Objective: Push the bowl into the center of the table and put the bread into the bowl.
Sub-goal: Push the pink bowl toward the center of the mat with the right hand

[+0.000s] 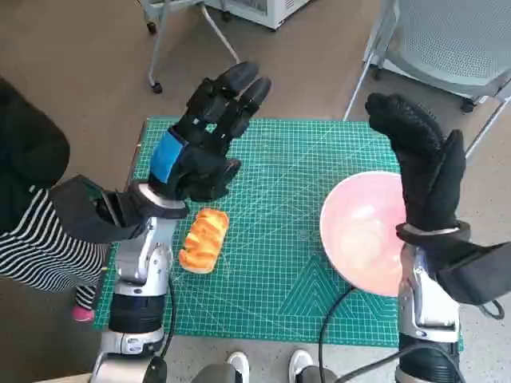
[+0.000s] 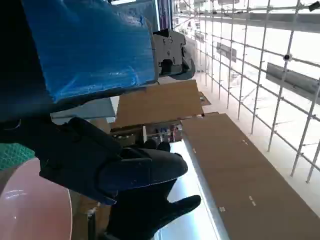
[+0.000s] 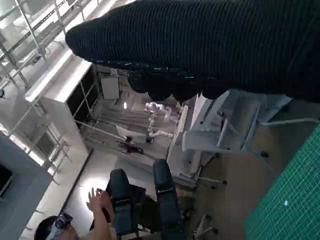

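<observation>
- On the green cutting mat [image 1: 279, 263] that covers the tabletop, the pink bowl [image 1: 359, 231] sits toward the mat's right edge, upright, with its rim reaching past the mat's right side under the right forearm.
- Left of the bowl and well apart from it, the bread [image 1: 204, 239] lies on the mat, a golden ridged loaf with its long side running toward and away from the robot.
- Above the mat, left of the bowl, the left hand [image 1: 209, 136] is raised, blue tape on its back, its black fingers stretched forward and apart; it holds nothing and touches neither bread nor bowl.
- The bread lies just below that hand's wrist in the head view, beside the pale left forearm.
- At the bowl's right side, the right hand [image 1: 423, 159] in the knitted glove stands upright with fingers extended and nothing in it; it does not touch the bowl's rim.
- From the left wrist view, a part of the bowl [image 2: 30, 205] shows beside the gloved right hand [image 2: 145, 210].
- Beyond the mat's far edge, past the bowl, a grey mesh chair [image 1: 447, 40] stands on the floor.
- Left of the mat, a person in striped trousers [image 1: 40, 255] sits close to the tabletop.
</observation>
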Robot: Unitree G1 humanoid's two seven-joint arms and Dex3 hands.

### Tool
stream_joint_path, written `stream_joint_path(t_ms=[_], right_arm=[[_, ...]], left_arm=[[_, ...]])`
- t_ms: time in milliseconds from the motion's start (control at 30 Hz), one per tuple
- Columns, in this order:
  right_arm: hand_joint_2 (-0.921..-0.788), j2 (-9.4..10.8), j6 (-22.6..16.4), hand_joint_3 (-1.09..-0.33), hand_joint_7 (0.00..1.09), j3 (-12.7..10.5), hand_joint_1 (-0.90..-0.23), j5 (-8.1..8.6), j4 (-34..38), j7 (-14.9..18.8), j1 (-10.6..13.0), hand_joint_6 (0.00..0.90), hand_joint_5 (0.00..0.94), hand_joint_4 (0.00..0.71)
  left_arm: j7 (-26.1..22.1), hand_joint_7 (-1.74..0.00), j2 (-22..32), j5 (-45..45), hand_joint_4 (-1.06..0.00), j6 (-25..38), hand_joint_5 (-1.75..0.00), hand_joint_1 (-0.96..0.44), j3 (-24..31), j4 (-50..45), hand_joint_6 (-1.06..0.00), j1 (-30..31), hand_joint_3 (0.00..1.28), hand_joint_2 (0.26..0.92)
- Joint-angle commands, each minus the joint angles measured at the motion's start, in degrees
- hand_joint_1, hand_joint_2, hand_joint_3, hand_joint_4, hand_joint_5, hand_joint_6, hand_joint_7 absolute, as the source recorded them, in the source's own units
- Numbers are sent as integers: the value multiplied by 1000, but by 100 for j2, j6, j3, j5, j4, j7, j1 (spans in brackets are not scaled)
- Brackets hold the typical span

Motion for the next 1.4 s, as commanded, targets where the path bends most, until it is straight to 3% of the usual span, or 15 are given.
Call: stream_joint_path(t_ms=[33,1200,1400], right_arm=[[-921,-20,67,-711,571,-12,-735,39,65,59,45,125,4,244],[-921,-57,67,-708,575,-65,-740,49,-10,107,134,121,3,245],[-921,-216,5,-705,574,-266,-740,181,-13,226,251,121,3,245]], left_arm=[[1,-512,12,-52,1,14,-177,-602,18,-22,1,-78,583,767],[18,-518,23,15,1,-46,-171,-606,-6,-23,1,-32,583,768],[20,-518,22,10,1,-40,-170,-605,-9,-58,1,0,584,768]])
